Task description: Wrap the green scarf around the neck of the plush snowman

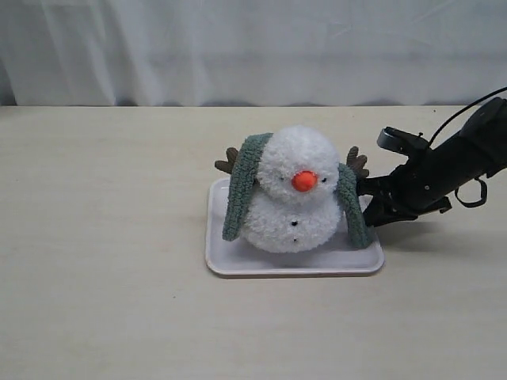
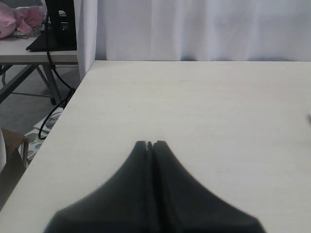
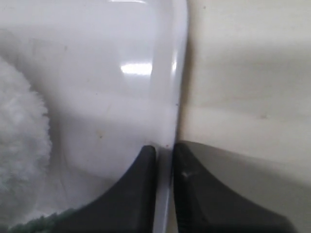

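Note:
The plush snowman (image 1: 293,198) sits upright on a white tray (image 1: 301,265). Behind its neck runs the green scarf (image 1: 240,194), with one end hanging down each side of the body. My right gripper (image 1: 371,207) is low at the tray's right edge, beside the scarf's right end. In the right wrist view this gripper (image 3: 165,148) is shut on the tray's rim (image 3: 170,73), one finger inside the tray and one outside. White plush (image 3: 19,145) and a bit of scarf (image 3: 39,223) show at that view's edge. My left gripper (image 2: 149,143) is shut and empty over bare table.
The pale wooden table (image 1: 103,237) spreads around the tray, with a white curtain (image 1: 238,47) behind it. The left wrist view shows the table's side edge, with cables (image 2: 53,82) and another table beyond.

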You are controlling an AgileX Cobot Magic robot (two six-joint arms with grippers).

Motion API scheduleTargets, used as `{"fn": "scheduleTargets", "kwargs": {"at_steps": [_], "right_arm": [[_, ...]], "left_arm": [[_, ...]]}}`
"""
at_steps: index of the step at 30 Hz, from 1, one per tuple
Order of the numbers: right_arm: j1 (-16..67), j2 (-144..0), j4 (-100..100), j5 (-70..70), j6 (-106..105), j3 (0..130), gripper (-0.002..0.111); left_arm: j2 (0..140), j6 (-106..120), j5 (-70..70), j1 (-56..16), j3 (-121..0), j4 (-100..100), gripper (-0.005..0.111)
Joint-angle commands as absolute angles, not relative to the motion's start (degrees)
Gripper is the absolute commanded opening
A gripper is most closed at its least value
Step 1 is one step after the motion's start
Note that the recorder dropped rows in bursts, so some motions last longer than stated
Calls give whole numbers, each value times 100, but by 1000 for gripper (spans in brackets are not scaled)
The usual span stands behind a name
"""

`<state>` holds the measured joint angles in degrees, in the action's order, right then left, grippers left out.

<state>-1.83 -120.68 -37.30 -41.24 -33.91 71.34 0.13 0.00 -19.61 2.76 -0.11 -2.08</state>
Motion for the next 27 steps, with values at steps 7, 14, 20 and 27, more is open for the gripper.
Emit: {"fn": "scheduleTargets", "kwargs": {"at_steps": [7, 14, 20, 27], "right_arm": [[-188, -12149, -3169, -3960, -3085, 7236, 4], [-188, -12149, -3929, -3677, -3081, 7006, 4], [-188, -12149, -4859, -3415, -3674, 6856, 4], [-199, -12149, -4745, -3427, -3690, 6856, 4]], "left_arm": [[0, 0, -1895, 250, 0, -223, 0], [0, 0, -1895, 250, 0, -223, 0], [0, 0, -1895, 250, 0, -223, 0], [0, 0, -1895, 250, 0, -223, 0]]}}
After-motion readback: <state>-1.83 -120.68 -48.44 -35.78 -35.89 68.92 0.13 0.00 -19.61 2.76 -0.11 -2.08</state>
